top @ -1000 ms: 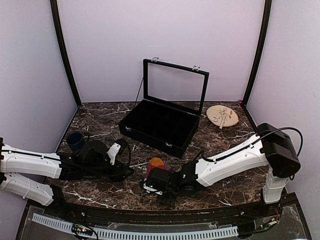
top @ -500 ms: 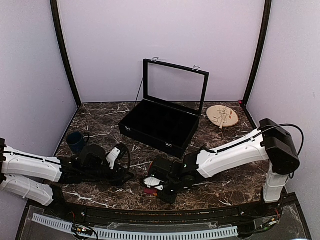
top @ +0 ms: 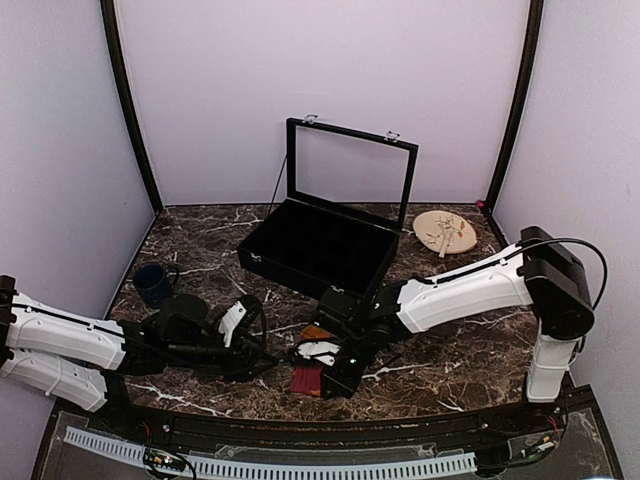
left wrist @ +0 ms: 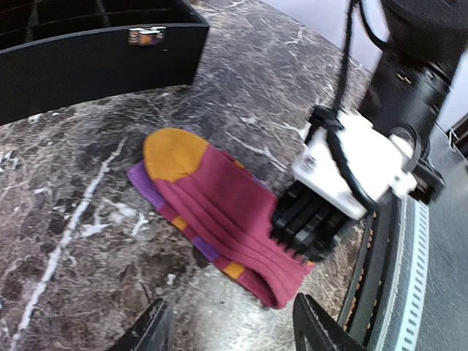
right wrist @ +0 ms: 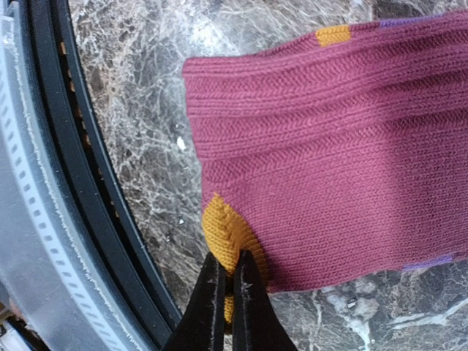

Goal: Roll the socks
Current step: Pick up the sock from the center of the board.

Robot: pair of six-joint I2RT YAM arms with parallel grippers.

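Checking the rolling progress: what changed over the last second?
The right gripper, shut on the striped sock, drew its end toward the near edge, laying it out flat. The left gripper, open, crept closer. The box, mug and plate stayed.

Lilac walls (top: 210, 100), dark marble table (top: 200, 250)

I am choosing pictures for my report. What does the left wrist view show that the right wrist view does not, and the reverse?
Only left wrist: the black box, the orange toe and the open left gripper. Only right wrist: the orange heel patch pinched by shut fingertips. Both: the striped sock, the right gripper, the marble table.
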